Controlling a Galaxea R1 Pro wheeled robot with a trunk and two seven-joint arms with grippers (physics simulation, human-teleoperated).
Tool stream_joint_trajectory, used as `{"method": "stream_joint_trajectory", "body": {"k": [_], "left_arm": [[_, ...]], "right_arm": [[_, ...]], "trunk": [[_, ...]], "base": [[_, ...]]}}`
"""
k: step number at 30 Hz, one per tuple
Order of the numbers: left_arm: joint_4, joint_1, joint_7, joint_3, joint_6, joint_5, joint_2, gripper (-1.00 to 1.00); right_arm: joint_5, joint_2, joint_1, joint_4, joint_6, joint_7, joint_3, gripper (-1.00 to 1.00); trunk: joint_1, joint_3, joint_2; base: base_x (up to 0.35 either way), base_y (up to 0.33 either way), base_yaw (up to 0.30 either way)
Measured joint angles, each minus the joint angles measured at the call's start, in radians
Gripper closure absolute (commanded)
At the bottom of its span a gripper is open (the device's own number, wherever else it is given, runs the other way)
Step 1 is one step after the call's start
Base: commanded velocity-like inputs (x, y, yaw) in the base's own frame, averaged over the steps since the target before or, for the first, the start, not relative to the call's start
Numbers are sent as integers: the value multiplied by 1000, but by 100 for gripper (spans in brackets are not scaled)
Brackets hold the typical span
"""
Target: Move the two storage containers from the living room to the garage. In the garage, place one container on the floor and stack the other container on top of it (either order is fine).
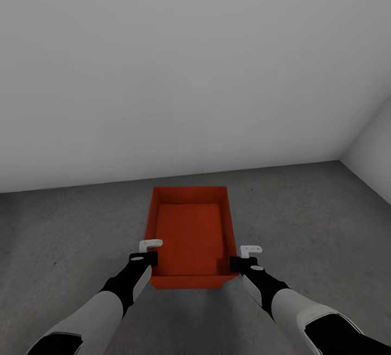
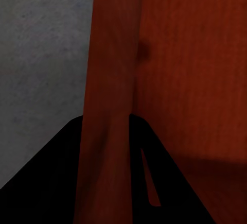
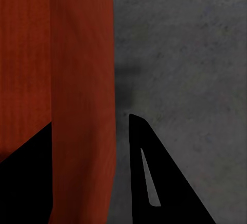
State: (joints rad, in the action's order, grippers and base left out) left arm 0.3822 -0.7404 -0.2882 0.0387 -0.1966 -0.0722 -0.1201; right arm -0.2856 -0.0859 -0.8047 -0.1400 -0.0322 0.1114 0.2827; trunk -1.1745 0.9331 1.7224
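One red-orange storage container [image 1: 190,232] is in front of me in the garage, low over the dark grey concrete floor [image 1: 70,235]; whether it rests on it I cannot tell. My left gripper [image 1: 147,251] is shut on its left side wall [image 2: 110,80], near the corner closest to me. My right gripper [image 1: 244,257] is shut on the right side wall [image 3: 82,90], also near the closest corner. In the right wrist view a thin strip of floor [image 3: 180,54] shows between the wall and the outer finger [image 3: 154,183]. The bin is empty.
A plain white-grey wall [image 1: 179,72] stands close behind the container. A second wall [image 1: 374,148] meets it at the right corner. Bare concrete spreads to both sides of the bin.
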Motion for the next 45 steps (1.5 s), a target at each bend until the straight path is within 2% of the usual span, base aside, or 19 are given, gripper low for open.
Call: {"method": "stream_joint_trajectory", "body": {"k": [45], "left_arm": [[1,0,2,0,0,0,2,100]], "right_arm": [[2,-2,0,0,0,2,-1,100]], "trunk": [[-4,3,7]], "base": [[13,9,0]]}}
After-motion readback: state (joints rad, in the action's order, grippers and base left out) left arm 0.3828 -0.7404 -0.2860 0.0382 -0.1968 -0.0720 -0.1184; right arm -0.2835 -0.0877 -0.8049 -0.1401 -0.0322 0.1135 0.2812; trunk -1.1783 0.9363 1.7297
